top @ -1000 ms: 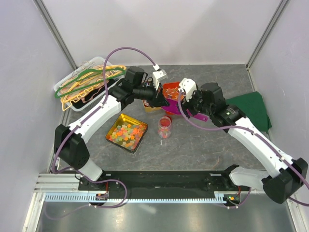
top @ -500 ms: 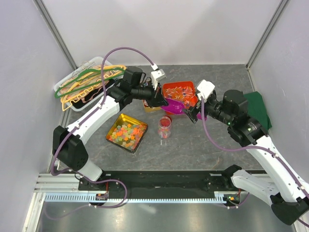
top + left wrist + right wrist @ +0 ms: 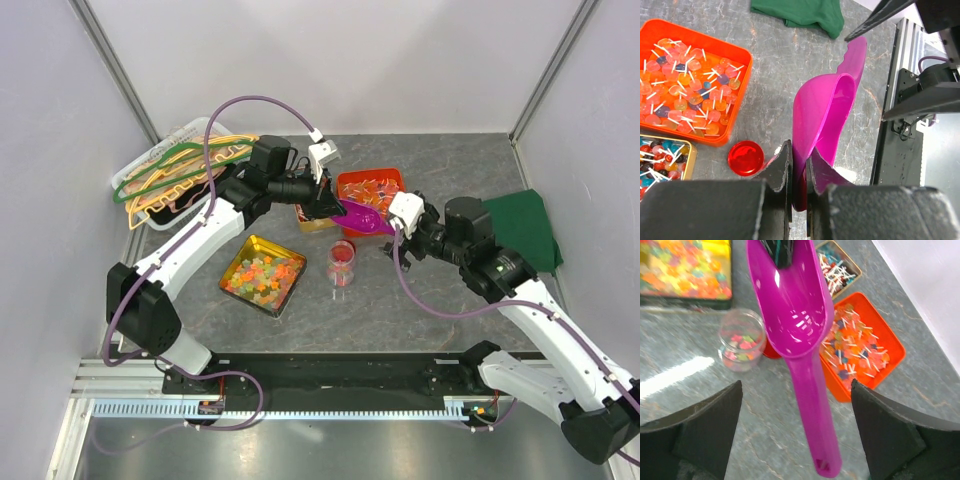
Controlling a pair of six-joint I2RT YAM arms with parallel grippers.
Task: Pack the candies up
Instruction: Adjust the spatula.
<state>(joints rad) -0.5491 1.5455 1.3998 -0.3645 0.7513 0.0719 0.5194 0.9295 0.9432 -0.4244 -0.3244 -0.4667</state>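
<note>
Scoop [image 3: 827, 110] hangs pinched in left gripper [image 3: 799, 161]; right gripper [image 3: 796, 387] gapes.

The jar [image 3: 341, 262] stands right of the tin [image 3: 281, 250] holding candies [image 3: 262, 275], with the lollipop tray [image 3: 371, 173] behind it

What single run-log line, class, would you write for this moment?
left end effector: shut on scoop | right end effector: open at scoop handle, not gripping | jar: open, candies inside
</note>
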